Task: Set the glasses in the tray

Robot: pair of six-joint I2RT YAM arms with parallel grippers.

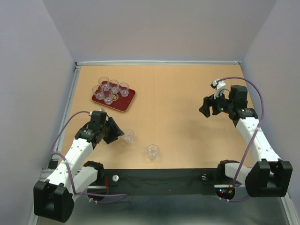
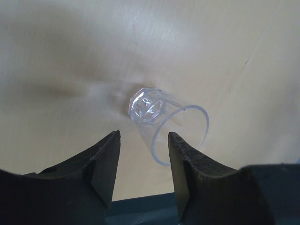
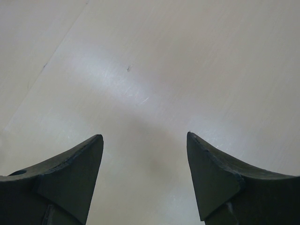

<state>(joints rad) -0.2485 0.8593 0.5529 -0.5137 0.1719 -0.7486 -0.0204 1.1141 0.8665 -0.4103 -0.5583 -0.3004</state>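
Observation:
The dark red tray (image 1: pixel 126 101) lies at the back left and holds several clear glasses (image 1: pixel 114 86), all upright. Two more glasses stand on the table: one (image 1: pixel 127 136) at the front left and one (image 1: pixel 153 151) nearer the front middle. My left gripper (image 1: pixel 119 133) is open, its tips just left of the first loose glass. In the left wrist view that glass (image 2: pixel 157 117) sits just beyond my open left gripper (image 2: pixel 143 137), its rim beside the right fingertip (image 2: pixel 180 145). My right gripper (image 1: pixel 205 108) is open and empty at the right, over bare table (image 3: pixel 144 136).
A black strip (image 1: pixel 159 180) runs along the table's near edge, with a small white piece (image 1: pixel 114 178) on it. A metal rail (image 1: pixel 70 103) borders the left side, and grey walls enclose the table.

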